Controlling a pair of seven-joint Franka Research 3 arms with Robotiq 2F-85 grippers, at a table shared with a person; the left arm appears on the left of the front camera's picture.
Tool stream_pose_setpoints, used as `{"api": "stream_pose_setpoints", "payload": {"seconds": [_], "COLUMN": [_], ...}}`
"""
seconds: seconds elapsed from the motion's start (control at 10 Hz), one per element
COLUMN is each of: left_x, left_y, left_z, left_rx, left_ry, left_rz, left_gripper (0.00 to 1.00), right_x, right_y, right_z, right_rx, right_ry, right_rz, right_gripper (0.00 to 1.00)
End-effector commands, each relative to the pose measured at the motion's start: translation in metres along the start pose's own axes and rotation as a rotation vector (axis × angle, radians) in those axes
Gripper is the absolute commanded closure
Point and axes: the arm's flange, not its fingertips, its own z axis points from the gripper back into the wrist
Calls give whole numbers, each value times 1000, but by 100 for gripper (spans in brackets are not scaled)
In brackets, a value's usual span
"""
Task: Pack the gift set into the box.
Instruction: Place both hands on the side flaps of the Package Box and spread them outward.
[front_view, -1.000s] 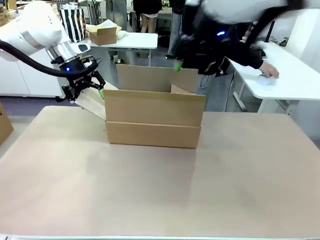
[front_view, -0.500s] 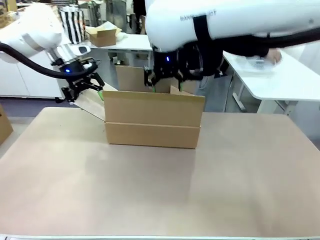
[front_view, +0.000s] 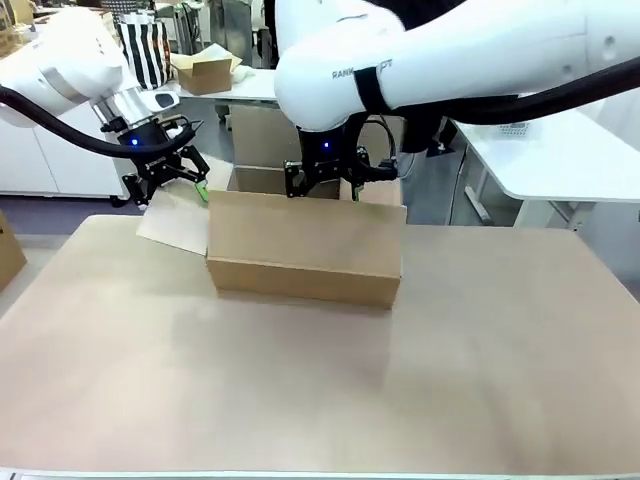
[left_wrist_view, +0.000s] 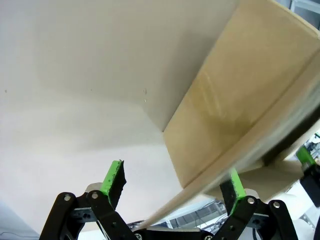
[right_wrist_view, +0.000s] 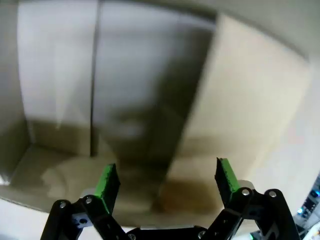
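Surface: smooth tan table (front_view: 300, 400); white desks (front_view: 560, 150) behind.
Box (front_view: 300, 250): plain brown corrugated cardboard, rectangular, at the table's far middle, top open.
Change: the right gripper (front_view: 322, 188), a second ago a blur higher behind the box, now hangs over the open top; the left flap (front_view: 175, 220) has swung farther out.
Left gripper (front_view: 172, 190): jaws spread wide, the flap's edge running between them.
Right gripper: jaws wide apart, holding nothing.

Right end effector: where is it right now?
In the front view the right end effector hangs at the open top of the box, just behind its front wall and near its middle.
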Motion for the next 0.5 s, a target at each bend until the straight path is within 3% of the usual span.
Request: {"api": "stream_pose_setpoints", "payload": {"seconds": [0.0, 0.4], "left_x": [-1, -1], "left_y": [-1, -1], "left_z": [1, 1], "left_rx": [17, 17], "left_ry": [-8, -8], "left_rz": [15, 15], "left_gripper": [0, 0], "right_x": [15, 9], "right_y": [5, -5], "right_z": [-1, -12], "right_rx": [-53, -117], "right_ry": [19, 55], "right_rz": [-45, -91], "right_gripper": [0, 0]}}
